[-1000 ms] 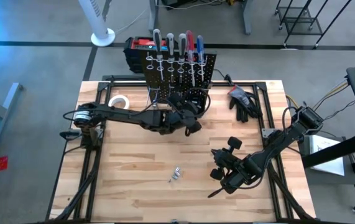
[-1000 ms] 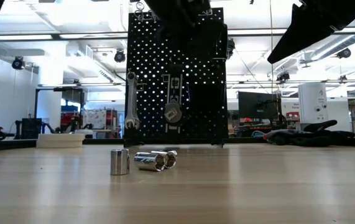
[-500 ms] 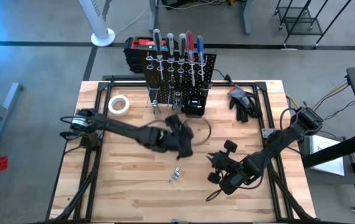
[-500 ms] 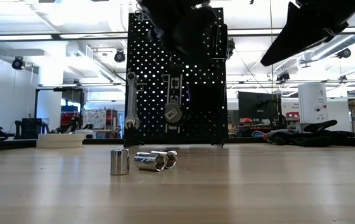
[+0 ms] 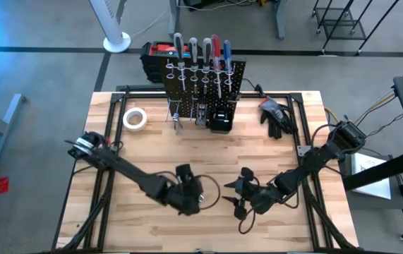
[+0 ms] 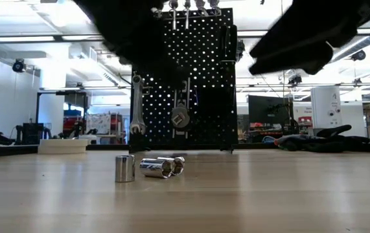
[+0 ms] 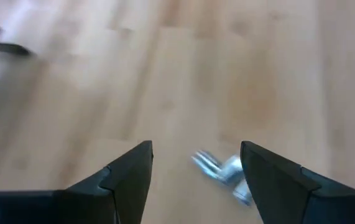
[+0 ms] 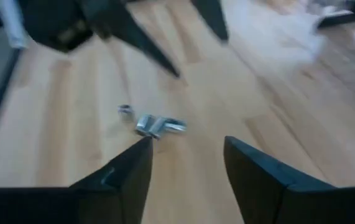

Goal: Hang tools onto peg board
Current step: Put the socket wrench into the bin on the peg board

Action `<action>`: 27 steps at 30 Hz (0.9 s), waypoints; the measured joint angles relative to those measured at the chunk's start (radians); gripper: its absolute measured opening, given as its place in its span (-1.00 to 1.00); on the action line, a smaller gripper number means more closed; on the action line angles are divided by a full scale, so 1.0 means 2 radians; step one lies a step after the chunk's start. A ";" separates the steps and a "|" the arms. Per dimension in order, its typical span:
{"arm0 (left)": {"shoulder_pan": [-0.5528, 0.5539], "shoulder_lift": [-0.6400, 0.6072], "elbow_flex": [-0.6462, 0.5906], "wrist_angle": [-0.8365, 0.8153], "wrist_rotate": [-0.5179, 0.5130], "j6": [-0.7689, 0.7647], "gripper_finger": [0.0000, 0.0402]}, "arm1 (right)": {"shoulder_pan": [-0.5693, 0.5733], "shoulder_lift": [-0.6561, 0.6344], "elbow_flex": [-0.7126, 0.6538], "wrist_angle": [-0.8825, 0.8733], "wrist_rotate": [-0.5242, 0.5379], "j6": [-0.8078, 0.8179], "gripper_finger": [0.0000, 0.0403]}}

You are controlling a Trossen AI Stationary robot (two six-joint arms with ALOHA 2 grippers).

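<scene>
Four small silver metal bits [image 6: 149, 167] lie on the wooden table near its front middle: one stands upright and three lie on their sides, also seen as bits [image 8: 152, 124] and bits [image 7: 223, 170]. My left gripper [image 7: 196, 149] is open above them, and in the high view this left gripper [image 5: 190, 199] partly covers them. My right gripper [image 5: 235, 197] is open just right of them, its fingers pointing toward the table's left. The peg board [image 5: 205, 85] stands at the far middle, with screwdrivers [image 5: 201, 51] in its top rings and wrenches [image 6: 137, 103] hanging lower down.
A white tape roll [image 5: 135, 118] lies left of the board and black gloves [image 5: 277, 116] lie to its right. A black-and-red case [image 5: 157, 53] stands behind the board, and a small black bin [image 5: 220, 121] sits at its foot. Bare wood spans the table's near left.
My left gripper has swung away from the peg board toward the table's near edge and now hangs over the bits. My right gripper has opened and shifted a little toward the table's left. The bits have stayed where they were.
</scene>
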 joint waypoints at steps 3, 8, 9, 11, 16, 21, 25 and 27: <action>-0.015 0.000 -0.037 0.052 0.022 -0.010 0.16 | -0.007 0.012 -0.001 0.008 -0.012 -0.025 0.14; -0.025 0.000 -0.080 0.085 0.024 -0.056 0.16 | -0.035 0.056 0.012 0.014 -0.060 -0.029 0.19; -0.026 0.000 -0.085 0.086 0.024 -0.066 0.16 | -0.039 0.066 0.015 0.017 -0.066 -0.030 0.18; -0.027 0.000 -0.092 0.090 0.024 -0.078 0.16 | -0.045 0.085 0.020 0.030 -0.072 -0.033 0.16; -0.029 -0.001 -0.102 0.095 0.043 -0.069 0.16 | -0.058 0.114 0.039 0.059 -0.189 -0.083 0.12; -0.034 -0.001 -0.105 0.097 0.046 -0.034 0.16 | -0.066 0.128 0.061 0.060 -0.193 -0.159 0.13; -0.034 -0.001 -0.119 0.130 0.048 -0.019 0.16 | -0.073 0.138 0.072 0.059 -0.181 -0.256 0.14; -0.034 -0.001 -0.137 0.172 0.052 -0.009 0.16 | -0.079 0.142 0.074 0.057 -0.189 -0.287 0.12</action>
